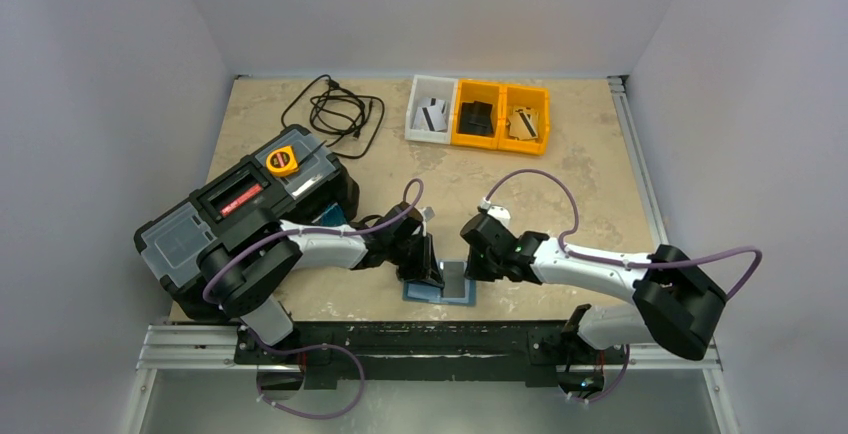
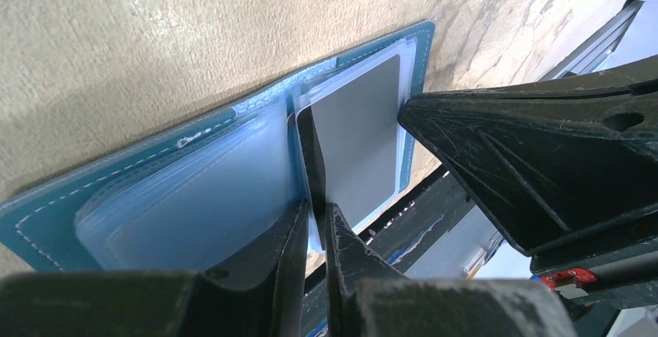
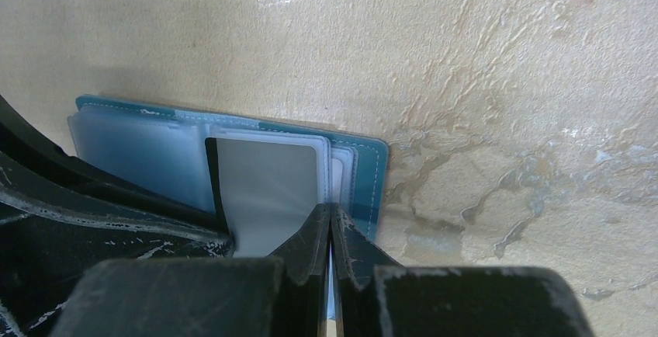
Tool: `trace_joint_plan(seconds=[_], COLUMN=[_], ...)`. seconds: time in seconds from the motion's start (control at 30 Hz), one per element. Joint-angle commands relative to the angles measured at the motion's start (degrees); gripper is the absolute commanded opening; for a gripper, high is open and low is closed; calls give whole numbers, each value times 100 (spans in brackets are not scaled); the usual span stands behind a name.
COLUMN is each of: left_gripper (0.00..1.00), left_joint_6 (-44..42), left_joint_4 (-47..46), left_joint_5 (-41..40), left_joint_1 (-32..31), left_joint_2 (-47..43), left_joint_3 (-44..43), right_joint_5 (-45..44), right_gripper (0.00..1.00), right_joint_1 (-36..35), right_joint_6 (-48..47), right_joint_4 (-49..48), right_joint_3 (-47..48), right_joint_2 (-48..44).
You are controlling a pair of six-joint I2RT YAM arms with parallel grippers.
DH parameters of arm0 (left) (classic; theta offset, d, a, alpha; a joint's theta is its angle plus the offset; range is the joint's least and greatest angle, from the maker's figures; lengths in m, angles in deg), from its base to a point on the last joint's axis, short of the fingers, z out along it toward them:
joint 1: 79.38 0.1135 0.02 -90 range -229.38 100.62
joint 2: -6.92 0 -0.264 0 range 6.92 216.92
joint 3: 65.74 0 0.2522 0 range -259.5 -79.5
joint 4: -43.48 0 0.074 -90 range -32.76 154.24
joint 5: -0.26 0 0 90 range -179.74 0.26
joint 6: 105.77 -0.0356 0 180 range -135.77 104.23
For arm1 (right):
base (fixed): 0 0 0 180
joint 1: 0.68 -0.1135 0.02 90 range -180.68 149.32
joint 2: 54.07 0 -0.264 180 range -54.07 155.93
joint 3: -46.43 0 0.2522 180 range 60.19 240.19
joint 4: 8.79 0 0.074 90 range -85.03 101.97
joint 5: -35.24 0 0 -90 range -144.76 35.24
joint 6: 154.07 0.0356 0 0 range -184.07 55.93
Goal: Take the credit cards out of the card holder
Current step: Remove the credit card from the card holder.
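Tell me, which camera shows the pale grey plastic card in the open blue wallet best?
The left wrist view: the pale grey plastic card sits large mid-frame, with its black edge clear. The right wrist view shows it partly hidden. The top view shows only a tiny patch.

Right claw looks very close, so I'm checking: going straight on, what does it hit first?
Probably the holder, at its clear pockets beside the grey card; the right claw seems to touch their edge, though depth is unclear.

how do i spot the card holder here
From the black toolbox on the left, look right to the middle of the table's near edge. The card holder lies open there, flat and teal-blue with a grey card inside, unlike the bins at the back.
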Motion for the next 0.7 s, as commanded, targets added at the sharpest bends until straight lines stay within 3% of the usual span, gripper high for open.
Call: trace_joint_plan(seconds=[0.0, 0.2, 0.5, 0.67], left_gripper=[11, 7, 12, 5], left_joint_6=[106, 88, 15, -40], left_joint_4=[-292, -301, -142, 30], left_joint_5=[69, 104, 105, 86], left_joint_1=[42, 41, 33, 25], left_joint_2=[23, 7, 51, 101], left_joint_3=[59, 46, -150, -291], right_joint_5=[-110, -163, -138, -132], right_gripper=[0, 0, 2, 3], right_joint_1=[-63, -59, -64, -54], right_joint_6=[-11, -11, -37, -46], right_joint_4=[374, 361, 309, 299], right_joint_3=[46, 26, 52, 63], right_joint_2=[153, 234, 290, 311])
